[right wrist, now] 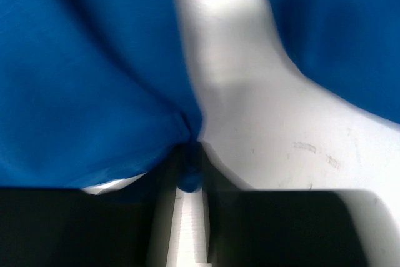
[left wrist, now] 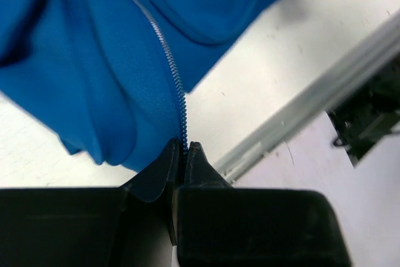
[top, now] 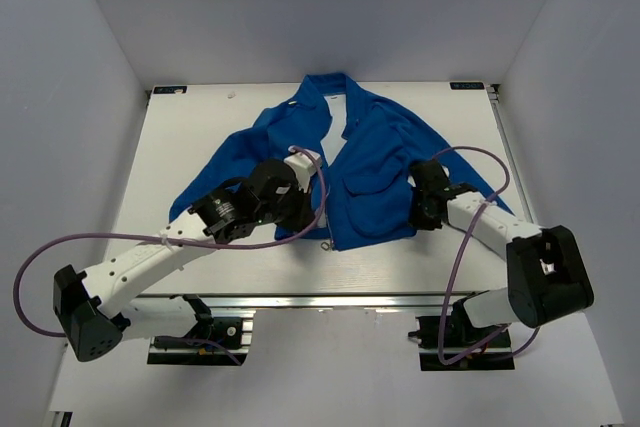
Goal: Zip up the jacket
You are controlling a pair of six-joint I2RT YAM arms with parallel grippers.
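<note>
The bright-blue jacket [top: 370, 172] lies spread on the white table, collar to the far side, its front open in a narrow V with white lining showing. My left gripper [top: 303, 209] is shut on the jacket's zipper edge near the bottom hem; in the left wrist view the pale zipper teeth [left wrist: 169, 60] run down into the closed fingertips [left wrist: 185, 147]. My right gripper [top: 420, 215] is shut on a pinch of the jacket's lower right hem; in the right wrist view blue fabric [right wrist: 94, 92] bunches into the jaws [right wrist: 190, 154].
The white table [top: 180, 147] has a metal rail along its near edge [top: 330, 299]. Purple cables loop from both arms [top: 470, 152]. White walls enclose the table on three sides. The jacket's left sleeve [top: 215, 172] lies under my left arm.
</note>
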